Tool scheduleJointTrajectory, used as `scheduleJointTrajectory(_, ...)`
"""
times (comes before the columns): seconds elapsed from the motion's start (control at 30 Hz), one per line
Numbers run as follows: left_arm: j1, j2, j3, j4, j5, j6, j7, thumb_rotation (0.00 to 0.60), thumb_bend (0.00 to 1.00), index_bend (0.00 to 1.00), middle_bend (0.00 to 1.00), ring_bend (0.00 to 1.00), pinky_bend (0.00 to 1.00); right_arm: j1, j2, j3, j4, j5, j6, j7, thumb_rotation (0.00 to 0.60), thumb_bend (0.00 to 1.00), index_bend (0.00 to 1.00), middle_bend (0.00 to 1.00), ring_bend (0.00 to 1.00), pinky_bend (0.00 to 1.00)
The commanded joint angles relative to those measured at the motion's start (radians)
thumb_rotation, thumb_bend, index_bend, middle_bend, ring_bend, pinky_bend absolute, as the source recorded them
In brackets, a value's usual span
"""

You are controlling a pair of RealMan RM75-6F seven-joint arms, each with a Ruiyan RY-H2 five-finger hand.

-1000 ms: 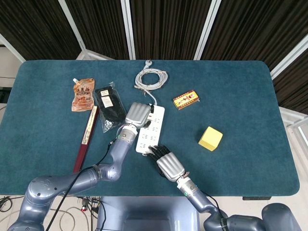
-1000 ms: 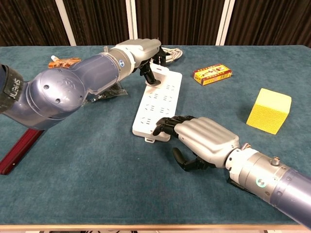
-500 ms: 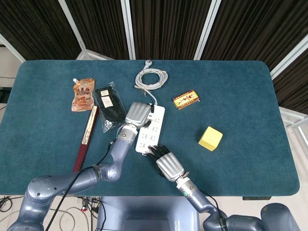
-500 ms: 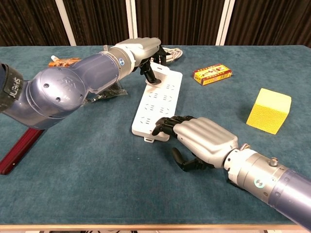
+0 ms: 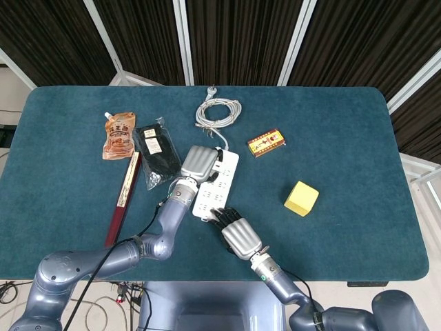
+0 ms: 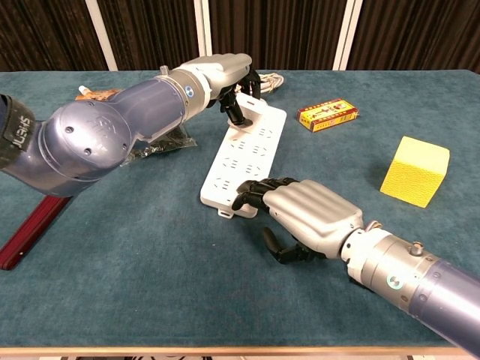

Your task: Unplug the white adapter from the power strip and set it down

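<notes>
At the table's nine o'clock lie a snack pouch [image 5: 118, 136] and a black packet [image 5: 154, 151]. The left hand [image 5: 198, 164] grips the white adapter [image 6: 244, 95] at the power strip [image 5: 216, 185]'s twelve o'clock end (plug seating hidden). At its six o'clock end, the right hand [image 5: 237, 233] presses with fingertips [image 6: 251, 192] on it, holding nothing. A yellow block [image 5: 302, 198] sits at three o'clock.

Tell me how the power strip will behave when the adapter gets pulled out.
The power strip looks rigid and flat, so it should not flex. It probably slides or lifts with the pull, hence the right hand pressing its near end. The coiled cable may drag slightly.
</notes>
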Motion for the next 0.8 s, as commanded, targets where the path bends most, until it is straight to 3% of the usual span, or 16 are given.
scheduleJointTrajectory(0.03, 0.0, 0.001, 0.001, -0.001, -0.001, -0.001, -0.001, 0.6, 0.45, 0.79, 0.9, 0.67, 0.77, 0.0, -0.002, 0.0, 0.001, 0.001, -0.001, -0.002, 0.6, 0.76, 0.22, 0.2, 0.16, 0.15)
scheduleJointTrajectory(0.8, 0.016, 0.039, 0.008, -0.051, 0.039, -0.008, -0.065, 0.6, 0.45, 0.79, 0.9, 0.67, 0.77, 0.006, -0.012, 0.002, 0.002, 0.009, -0.005, -0.034, 0.6, 0.76, 0.22, 0.2, 0.16, 0.15)
